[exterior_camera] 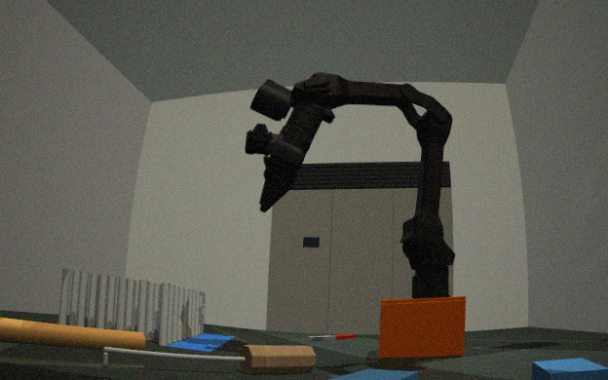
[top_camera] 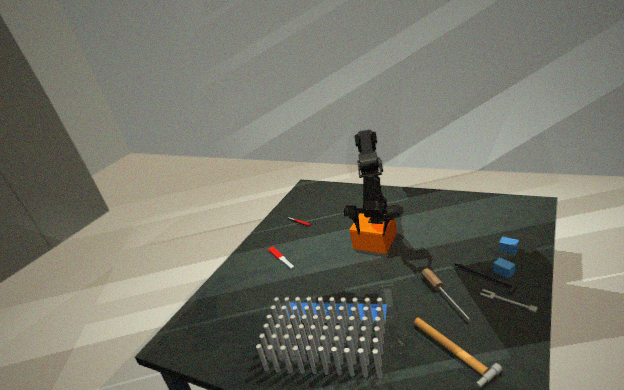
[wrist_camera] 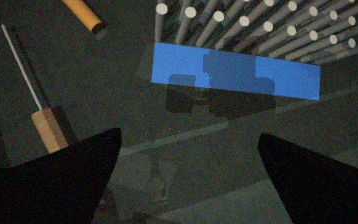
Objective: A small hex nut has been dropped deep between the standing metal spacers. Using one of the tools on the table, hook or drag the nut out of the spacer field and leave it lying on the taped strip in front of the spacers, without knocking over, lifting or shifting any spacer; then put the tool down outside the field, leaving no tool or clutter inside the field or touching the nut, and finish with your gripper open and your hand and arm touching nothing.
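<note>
A field of standing grey spacers (top_camera: 321,335) (exterior_camera: 128,304) (wrist_camera: 260,25) fills the near part of the dark table (top_camera: 466,215). The blue taped strip (top_camera: 296,306) (exterior_camera: 201,342) (wrist_camera: 290,80) lies on the arm's side of the field. The nut is hidden among the spacers in every view. A hook tool with a wooden handle (top_camera: 431,277) (exterior_camera: 279,356) (wrist_camera: 49,130) and a thin metal shaft lies to the right of the field. My gripper (top_camera: 370,172) (exterior_camera: 266,205) (wrist_camera: 191,138) is open and empty. It hangs high above the table, short of the strip, pointing down.
A hammer (top_camera: 456,350) (exterior_camera: 55,331) (wrist_camera: 82,14) lies right of the field. A fork (top_camera: 508,300), a black rod (top_camera: 483,275) and two blue blocks (top_camera: 508,245) (top_camera: 504,267) sit at the right. Two red-and-white sticks (top_camera: 281,256) (top_camera: 298,221) lie left of the orange arm base (top_camera: 373,237) (exterior_camera: 422,326).
</note>
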You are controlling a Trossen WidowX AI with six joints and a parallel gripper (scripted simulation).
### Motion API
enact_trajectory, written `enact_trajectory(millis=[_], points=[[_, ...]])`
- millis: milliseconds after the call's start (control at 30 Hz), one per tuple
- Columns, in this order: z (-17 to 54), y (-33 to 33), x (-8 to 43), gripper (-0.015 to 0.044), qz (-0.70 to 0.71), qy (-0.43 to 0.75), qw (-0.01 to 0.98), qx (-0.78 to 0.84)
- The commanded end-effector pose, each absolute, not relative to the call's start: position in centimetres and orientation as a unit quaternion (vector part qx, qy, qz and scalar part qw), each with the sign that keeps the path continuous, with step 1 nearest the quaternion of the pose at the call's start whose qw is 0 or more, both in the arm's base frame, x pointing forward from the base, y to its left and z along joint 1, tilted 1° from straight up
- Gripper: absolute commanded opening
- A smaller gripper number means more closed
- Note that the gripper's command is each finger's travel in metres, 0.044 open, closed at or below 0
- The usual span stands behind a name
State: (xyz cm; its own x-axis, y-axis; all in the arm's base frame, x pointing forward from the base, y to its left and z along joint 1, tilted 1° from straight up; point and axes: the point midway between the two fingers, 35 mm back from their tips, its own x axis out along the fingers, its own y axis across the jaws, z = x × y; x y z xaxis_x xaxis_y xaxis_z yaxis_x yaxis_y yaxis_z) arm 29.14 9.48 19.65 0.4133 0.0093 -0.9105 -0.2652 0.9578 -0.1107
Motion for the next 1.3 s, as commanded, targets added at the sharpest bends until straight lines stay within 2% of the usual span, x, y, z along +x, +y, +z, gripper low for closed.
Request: enact_trajectory(millis=[0,33,267,433,633,933,1267], points=[[19.5,9.5,29.4,0.0426,0.082,0.533,0.834,-0.116],[19.0,9.5,30.1,0.044,0.082,0.526,0.84,-0.107],[12.7,7.3,37.7,0.044,0.073,0.418,0.905,0.006],[10.3,5.0,39.7,0.044,0.069,0.352,0.932,0.05],[8.4,2.0,40.2,0.044,0.064,0.274,0.956,0.084],[7.6,-1.4,38.3,0.044,0.058,0.176,0.977,0.105],[7.6,-1.4,38.2,0.044,0.058,0.174,0.977,0.105]])
